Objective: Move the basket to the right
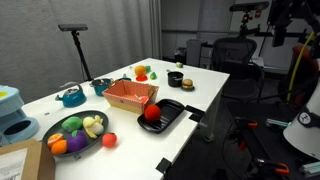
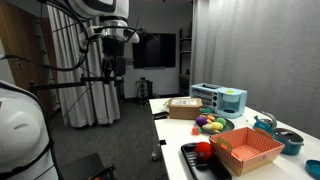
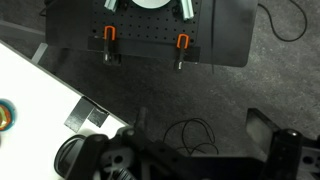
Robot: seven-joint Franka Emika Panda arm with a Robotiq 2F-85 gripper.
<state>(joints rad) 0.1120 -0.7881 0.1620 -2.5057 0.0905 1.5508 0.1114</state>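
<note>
On the big white table [image 1: 205, 80] the orange basket [image 1: 131, 95] sits beside the black tray [image 1: 172, 118], while the claw [image 2: 112, 68] hangs far away, wide open and holding nothing, so reaching the basket probably comes first.

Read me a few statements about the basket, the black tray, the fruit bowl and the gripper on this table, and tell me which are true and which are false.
1. The basket stands on the white table right beside the black tray. True.
2. The gripper is clamped on the basket. False: it hangs high up and off to the side of the table, well away from the basket.
3. A red fruit lies in the black tray. True.
4. The bowl of mixed fruit sits inside the basket. False: it stands on the table by itself, apart from the basket.
</note>
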